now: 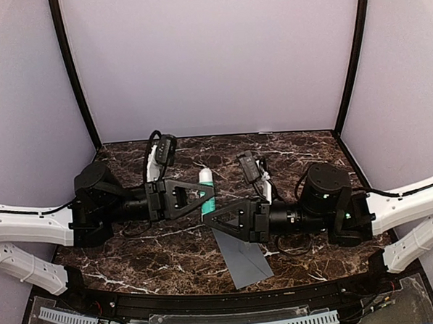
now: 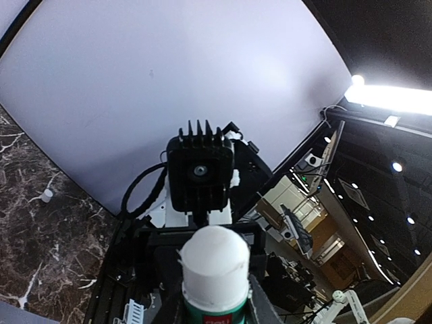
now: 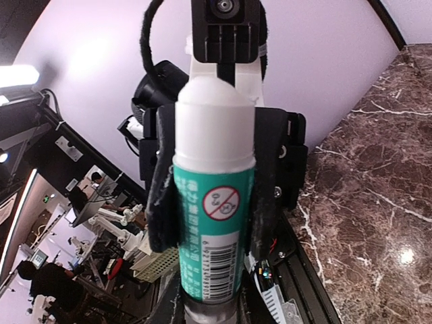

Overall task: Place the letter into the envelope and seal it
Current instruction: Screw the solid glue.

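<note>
The glue stick (image 1: 207,184) hangs in the air over the middle of the table (image 1: 134,253), where the two arms meet nose to nose. Its long axis slopes down from the far edge toward the near edge, crossing the line on which both arms reach in. The white cap (image 3: 214,115) points to the far edge and the grey base (image 3: 206,307) to the near edge.

The left gripper (image 1: 211,193) is clenched on the stick. In the right wrist view its fingers (image 3: 160,196) flank the upper teal body and the foot of the cap, one on each side.

The right gripper (image 1: 207,219) comes from the opposite side and sits just nearer the near edge, at the base end. Only dark edges of its fingers show at the bottom of its own view, close beside the base. They pinch it.

So the coming move probably turns on this split: left hand on the cap end, right hand on the base end, with the stick's axis between them. A pull or twist along that axis would likely part the cap from the body.

The envelope (image 1: 245,261) lies flat on the table toward the near edge, right of centre. It sits below the stick and partly under the right arm, which is the nearer one. Its length slants toward the near right corner. No letter shows, and I cannot tell whether one is already inside.
</note>
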Robot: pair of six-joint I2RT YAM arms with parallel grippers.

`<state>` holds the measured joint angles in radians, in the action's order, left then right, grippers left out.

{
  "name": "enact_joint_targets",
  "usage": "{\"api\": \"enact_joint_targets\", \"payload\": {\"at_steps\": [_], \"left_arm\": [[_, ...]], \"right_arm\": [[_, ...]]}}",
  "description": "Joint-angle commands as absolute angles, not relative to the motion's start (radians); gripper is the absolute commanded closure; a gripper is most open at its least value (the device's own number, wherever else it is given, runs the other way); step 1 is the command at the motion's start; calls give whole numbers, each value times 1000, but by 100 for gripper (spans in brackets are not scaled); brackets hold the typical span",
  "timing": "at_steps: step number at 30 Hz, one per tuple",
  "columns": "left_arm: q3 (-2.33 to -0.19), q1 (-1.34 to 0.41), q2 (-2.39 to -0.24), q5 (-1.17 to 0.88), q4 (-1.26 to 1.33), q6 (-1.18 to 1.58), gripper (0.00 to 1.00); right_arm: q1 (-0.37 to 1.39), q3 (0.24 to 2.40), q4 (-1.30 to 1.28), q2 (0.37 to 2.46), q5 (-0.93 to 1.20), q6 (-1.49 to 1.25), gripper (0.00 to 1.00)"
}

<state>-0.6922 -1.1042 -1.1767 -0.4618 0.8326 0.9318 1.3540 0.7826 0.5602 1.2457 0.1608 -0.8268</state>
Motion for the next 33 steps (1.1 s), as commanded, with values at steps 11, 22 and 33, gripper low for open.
{"api": "enact_joint_targets", "payload": {"at_steps": [11, 22, 33], "left_arm": [[-782, -1103, -1128, -119, 285, 875, 100], [-738, -1103, -1153, -96, 291, 962, 100], [-659, -1103, -1112, -108, 393, 1010, 100]], "right_arm": [[1379, 1170, -157, 1425, -287, -765, 93], [1434, 1410, -459, 1621, -498, -834, 93], [1452, 1336, -369, 1551, -435, -762, 57]]}}
